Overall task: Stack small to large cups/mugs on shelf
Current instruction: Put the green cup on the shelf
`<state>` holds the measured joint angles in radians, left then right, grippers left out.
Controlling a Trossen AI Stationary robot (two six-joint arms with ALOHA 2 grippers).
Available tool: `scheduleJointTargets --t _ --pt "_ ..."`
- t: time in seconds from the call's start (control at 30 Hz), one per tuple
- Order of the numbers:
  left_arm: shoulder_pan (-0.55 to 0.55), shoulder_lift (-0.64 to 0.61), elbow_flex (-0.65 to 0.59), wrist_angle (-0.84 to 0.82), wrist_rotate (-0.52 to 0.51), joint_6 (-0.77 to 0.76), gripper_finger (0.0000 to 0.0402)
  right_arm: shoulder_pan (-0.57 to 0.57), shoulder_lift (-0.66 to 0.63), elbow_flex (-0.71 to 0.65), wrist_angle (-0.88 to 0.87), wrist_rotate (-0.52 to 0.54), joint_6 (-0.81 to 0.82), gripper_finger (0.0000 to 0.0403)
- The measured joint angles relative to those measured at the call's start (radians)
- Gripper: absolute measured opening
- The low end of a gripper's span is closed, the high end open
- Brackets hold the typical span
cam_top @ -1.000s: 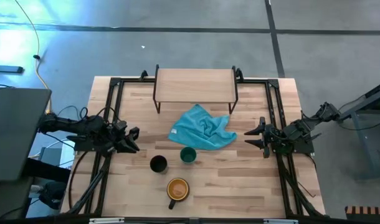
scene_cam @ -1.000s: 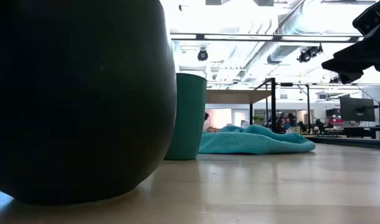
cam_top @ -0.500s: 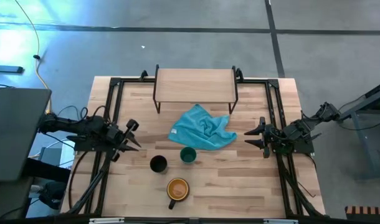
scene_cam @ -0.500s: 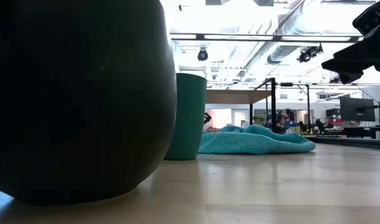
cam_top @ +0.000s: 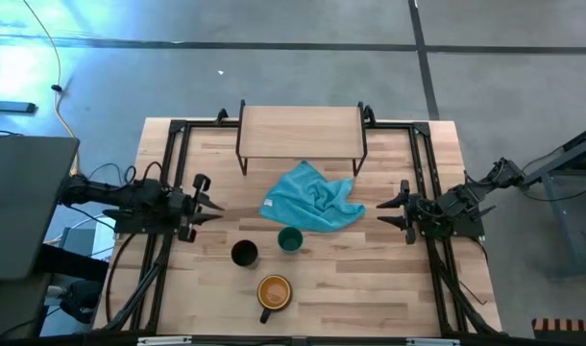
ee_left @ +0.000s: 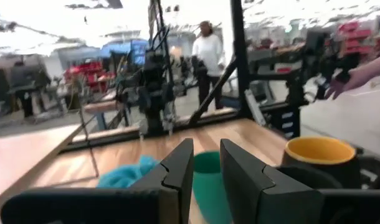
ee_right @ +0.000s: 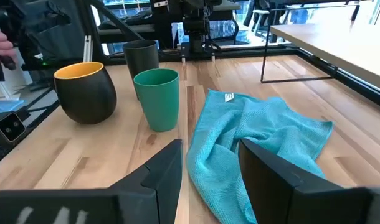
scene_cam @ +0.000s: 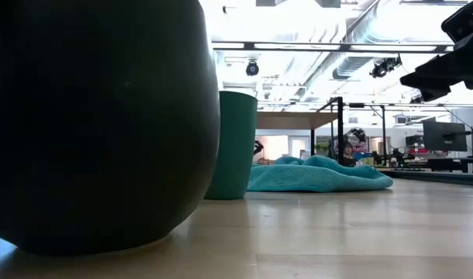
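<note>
Three cups stand upright on the tabletop near its front: a small teal cup [cam_top: 290, 238], a black cup [cam_top: 243, 253] to its left, and a dark mug with a yellow-orange inside [cam_top: 274, 291] nearest the front edge. The light-wood shelf [cam_top: 301, 133] stands on black legs at the far edge. My left gripper [cam_top: 203, 198] is open and empty, left of the cups, and sees the teal cup [ee_left: 209, 180] between its fingers. My right gripper [cam_top: 402, 210] is open and empty at the right and faces the cups [ee_right: 157, 96].
A crumpled teal cloth [cam_top: 312, 199] lies between the shelf and the cups, close to the teal cup. Black frame rails [cam_top: 173, 173] run along the table's left and right sides. People show in the room beyond, and a hand [ee_left: 364, 74] at the picture's edge.
My left gripper has swung a little toward the table's far edge and turned about its wrist, staying empty. The cups, cloth and right arm have kept still.
</note>
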<state>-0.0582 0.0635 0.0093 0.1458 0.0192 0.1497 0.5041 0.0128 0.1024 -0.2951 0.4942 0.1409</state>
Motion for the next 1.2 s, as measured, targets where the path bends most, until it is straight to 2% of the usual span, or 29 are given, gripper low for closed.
scheduleJointTargets --t 0.17,0.27,0.47,0.6,0.8,0.93,1.1,1.2 --pt "0.009 0.0 0.0 0.005 0.03 0.012 0.0067 0.0 0.0 0.0 0.0 0.0 -0.046 0.0149" --pt "0.067 0.0 0.0 0.003 0.086 0.028 0.0067 0.0 0.0 0.0 0.0 0.0 -0.071 0.0149" --pt "0.229 0.0 0.0 0.003 0.331 0.005 0.0067 0.0 0.0 0.0 0.0 0.0 -0.071 0.0149" --pt "0.275 -0.001 0.0 -0.033 0.441 -0.03 0.0067 0.0 0.0 0.0 0.0 0.008 -0.071 0.0149" --pt "0.274 -0.001 0.0 -0.034 0.44 -0.086 0.0067 0.0 0.0 0.0 0.002 0.01 -0.071 0.0149" --pt "0.274 -0.001 0.0 -0.022 0.44 -0.128 0.0067 0.0 0.0 0.0 0.08 -0.006 -0.05 0.0149" --pt "0.274 -0.001 0.0 -0.01 0.388 -0.132 0.0067 -0.018 -0.001 -0.001 0.182 0.097 -0.093 0.0149" --pt "0.274 -0.001 0.0 0.028 0.353 -0.131 0.0067 -0.056 0.0 -0.055 0.25 0.018 -0.097 0.0149"
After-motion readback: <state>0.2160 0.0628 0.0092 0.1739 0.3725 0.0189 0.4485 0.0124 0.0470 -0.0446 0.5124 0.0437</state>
